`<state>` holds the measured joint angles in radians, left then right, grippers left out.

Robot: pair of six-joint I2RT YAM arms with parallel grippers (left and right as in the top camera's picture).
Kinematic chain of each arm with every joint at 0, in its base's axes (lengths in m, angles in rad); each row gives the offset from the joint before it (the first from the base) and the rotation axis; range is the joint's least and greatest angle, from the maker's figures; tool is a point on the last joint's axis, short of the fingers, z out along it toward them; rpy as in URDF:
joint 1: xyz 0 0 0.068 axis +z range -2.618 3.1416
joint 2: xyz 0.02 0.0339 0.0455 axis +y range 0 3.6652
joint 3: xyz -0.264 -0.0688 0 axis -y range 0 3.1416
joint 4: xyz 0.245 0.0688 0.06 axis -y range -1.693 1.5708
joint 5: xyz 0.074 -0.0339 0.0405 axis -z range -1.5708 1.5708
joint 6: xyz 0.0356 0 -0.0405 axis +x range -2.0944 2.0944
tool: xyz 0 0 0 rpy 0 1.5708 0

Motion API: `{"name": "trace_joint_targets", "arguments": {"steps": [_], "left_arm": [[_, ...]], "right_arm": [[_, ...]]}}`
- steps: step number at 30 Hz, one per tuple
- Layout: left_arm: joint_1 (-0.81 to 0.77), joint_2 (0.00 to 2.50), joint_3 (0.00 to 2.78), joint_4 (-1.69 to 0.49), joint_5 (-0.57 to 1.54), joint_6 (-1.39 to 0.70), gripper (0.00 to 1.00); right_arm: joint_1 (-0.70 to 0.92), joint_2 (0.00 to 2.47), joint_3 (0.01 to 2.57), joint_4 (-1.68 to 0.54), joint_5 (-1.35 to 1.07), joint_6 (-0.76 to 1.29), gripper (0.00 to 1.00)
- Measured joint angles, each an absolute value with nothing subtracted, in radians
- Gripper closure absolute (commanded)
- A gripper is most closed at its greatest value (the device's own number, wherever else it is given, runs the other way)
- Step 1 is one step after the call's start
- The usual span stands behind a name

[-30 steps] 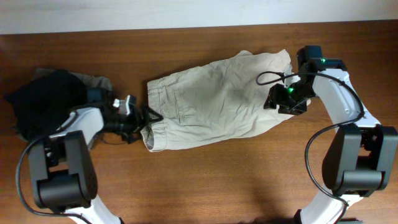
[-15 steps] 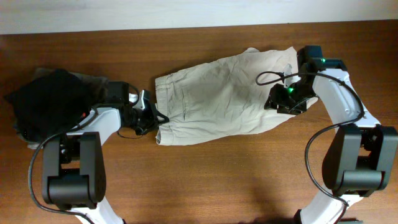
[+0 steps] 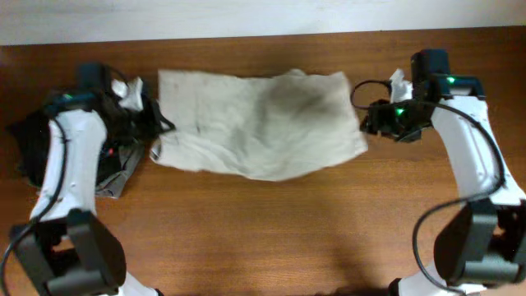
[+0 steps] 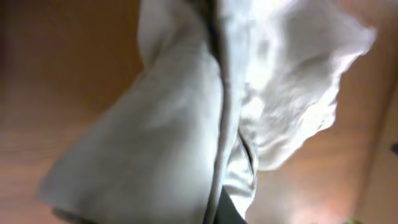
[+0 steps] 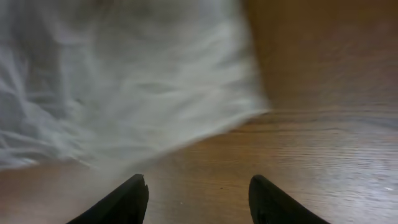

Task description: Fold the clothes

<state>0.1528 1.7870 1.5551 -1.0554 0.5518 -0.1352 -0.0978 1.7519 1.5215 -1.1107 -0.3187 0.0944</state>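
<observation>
— What do we find changed from half a second ago?

— The light beige wrinkled cotton shorts (image 3: pixel 263 123) have moved left over the brown wooden table (image 3: pixel 263 238). They now lie stretched out between our two arms. Our left end effector (image 3: pixel 158 129) has swung up, pinched on their left edge. Our right end effector (image 5: pixel 199 183) has backed off, its fingers wide apart and empty, just beside their right edge.

— And what can't we make out?

— Our left wrist view shows blurred cloth, which hides the fingers. The crumpled black garment (image 3: pixel 25 152) sits partly behind our left arm.
</observation>
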Motion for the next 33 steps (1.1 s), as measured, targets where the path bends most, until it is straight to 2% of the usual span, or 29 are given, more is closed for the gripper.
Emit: {"name": "trace_joint_targets", "arguments": {"steps": [3,7,16,24,33], "left_arm": [[0.139,1.773,1.726,-1.081,0.505,-0.089,0.99],[0.046,1.771,1.897,-1.06,0.426,-0.059,1.0],[-0.258,1.802,1.936,-1.048,0.202,-0.045,1.0],[-0.282,1.86,1.936,-1.083,0.139,-0.065,1.0],[-0.267,1.859,1.94,-1.369,0.028,-0.167,0.99]], "right_arm": [[-0.1,1.721,1.527,-1.112,-0.316,0.098,0.43],[-0.1,1.72,1.528,-1.123,-0.315,0.105,0.43],[-0.1,1.72,1.528,-1.148,-0.321,0.106,0.43],[-0.1,1.72,1.528,-1.152,-0.336,0.104,0.43],[-0.07,1.72,1.528,-1.023,-0.444,0.075,0.43]]}}
